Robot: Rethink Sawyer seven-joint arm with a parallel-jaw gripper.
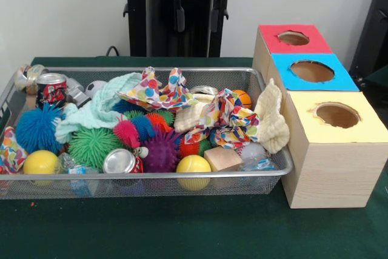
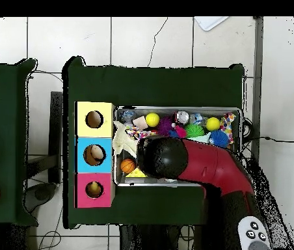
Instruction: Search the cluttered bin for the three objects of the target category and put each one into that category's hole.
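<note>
The wire mesh bin (image 1: 151, 70) is full of clutter; it also shows in the overhead view (image 2: 130, 183). No teddy bear or duck shows plainly in it. A small white and black rounded thing (image 1: 94, 87) lies at its far left. The red-topped box (image 1: 273, 39) stands farthest back at the right, with its round hole (image 1: 293, 37). From above, something pale yellow sits in that hole (image 2: 94, 189). My gripper (image 1: 197, 28) hangs above the bin, fingers apart and empty. From above, the arm (image 2: 166, 157) hides the gripper and part of the bin.
The bin holds spiky rubber balls (image 1: 91, 145), soda cans (image 1: 51, 88), dotted cloths (image 1: 159, 94), yellow balls (image 1: 193, 165), a wooden block (image 1: 222, 158) and an orange ball (image 1: 242, 97). The blue-topped box (image 1: 339, 80) and the yellow-topped box (image 1: 370, 128) stand beside the bin's right end.
</note>
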